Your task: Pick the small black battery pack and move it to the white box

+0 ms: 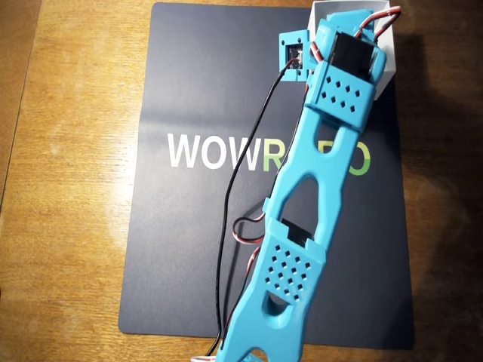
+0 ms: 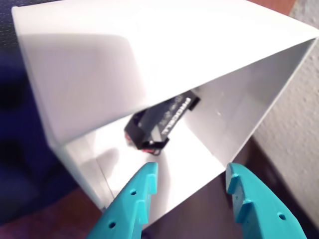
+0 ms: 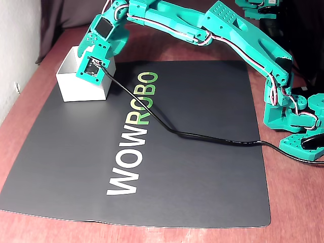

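Wooden tabletop point(image 1: 68, 151) carries a dark mat point(image 3: 202, 167) printed WOWROBO, which we take as the marked work area; a pale wall borders the table on the left in the fixed view. We see the teal arm point(image 3: 228, 30) stretched across the mat from its base at the right of that view, wrist pitched down over the far corner, because the target sits there. A black cable point(image 3: 202, 136) trails loosely over the mat to the wrist camera.

White box point(image 3: 81, 81) stands at the mat's corner, open top up, so it can be loaded from above. The gripper point(image 2: 192, 179) hangs just over the box's near rim, jaws spread apart and holding nothing.

In the wrist view the small black battery pack point(image 2: 159, 122) lies tilted on the box floor against the far wall, clear of both fingers. We judge the placing done; only retreat remains.
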